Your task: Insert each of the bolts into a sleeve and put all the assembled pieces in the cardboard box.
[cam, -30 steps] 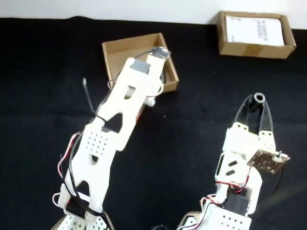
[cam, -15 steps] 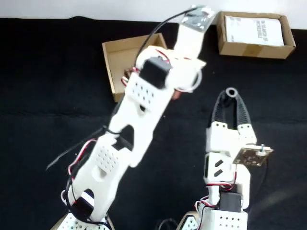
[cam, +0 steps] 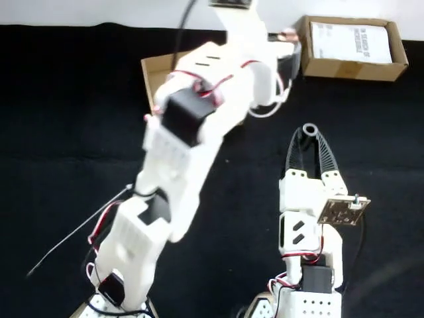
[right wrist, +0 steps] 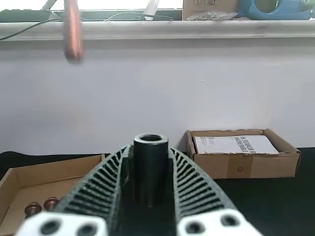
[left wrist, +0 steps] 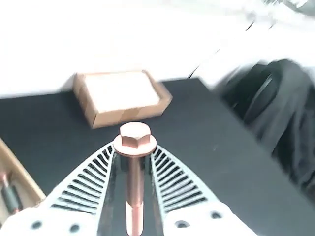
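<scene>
L gripper (left wrist: 134, 150) clamps bolt (left wrist: 133, 189) (head at tips), raised right of cardboard box (cam: 154, 83); R gripper (right wrist: 150, 147) grips sleeve (right wrist: 150, 172), also right.

From the right gripper's (right wrist: 150, 147) sleeve (cam: 309, 129) we find the left gripper's (left wrist: 135, 147) bolt (left wrist: 134, 182) at twelve o'clock, the open box (cam: 159, 69) at ten, the second box (cam: 344, 68) at one

Two white robot arms over a black table (cam: 59, 132), seen from above.
The left arm (cam: 192, 146) stretches across an open brown cardboard box (cam: 152, 78). The right arm's black ribbed gripper (cam: 309, 137) clasps a dark tubular sleeve (cam: 309, 128). A second cardboard box (cam: 344, 68), holding white paper, sits far right.
</scene>
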`<state>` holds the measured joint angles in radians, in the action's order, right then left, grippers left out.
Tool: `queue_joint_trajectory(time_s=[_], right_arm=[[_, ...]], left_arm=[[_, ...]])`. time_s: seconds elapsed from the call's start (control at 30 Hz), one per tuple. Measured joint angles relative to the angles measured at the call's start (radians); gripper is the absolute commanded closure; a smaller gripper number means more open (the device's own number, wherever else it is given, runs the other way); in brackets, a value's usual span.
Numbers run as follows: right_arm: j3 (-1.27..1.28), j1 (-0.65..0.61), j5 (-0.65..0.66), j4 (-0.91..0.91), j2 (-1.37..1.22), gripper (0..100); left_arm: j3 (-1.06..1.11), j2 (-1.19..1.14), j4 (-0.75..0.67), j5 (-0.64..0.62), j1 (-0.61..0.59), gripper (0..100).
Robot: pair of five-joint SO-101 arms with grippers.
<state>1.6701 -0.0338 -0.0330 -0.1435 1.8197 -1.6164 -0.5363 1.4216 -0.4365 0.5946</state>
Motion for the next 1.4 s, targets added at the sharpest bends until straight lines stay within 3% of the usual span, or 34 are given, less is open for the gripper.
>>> queue_joint_trajectory(time_s=[0.17,0.4,0.7,0.83,1.13,1.4], right_arm=[[0.0,-0.031,0.0,0.0,0.0,99.2],[0.0,-0.078,0.0,0.0,0.0,99.2],[0.0,-0.106,0.0,0.0,0.0,99.2],[0.0,-0.106,0.0,0.0,0.0,99.2],[0.0,-0.106,0.0,-0.002,0.0,99.2],[0.0,-0.106,0.0,-0.005,0.0,99.2]], left_arm=[[-0.015,0.166,0.055,0.0,0.041,99],[-0.025,0.387,0.311,0.094,0.044,99],[0.021,0.664,0.35,0.117,0.046,99],[0.219,0.852,0.35,0.117,0.046,99],[0.89,1.28,0.339,0.12,0.043,99],[1.315,1.387,0.146,0.12,0.044,99]])
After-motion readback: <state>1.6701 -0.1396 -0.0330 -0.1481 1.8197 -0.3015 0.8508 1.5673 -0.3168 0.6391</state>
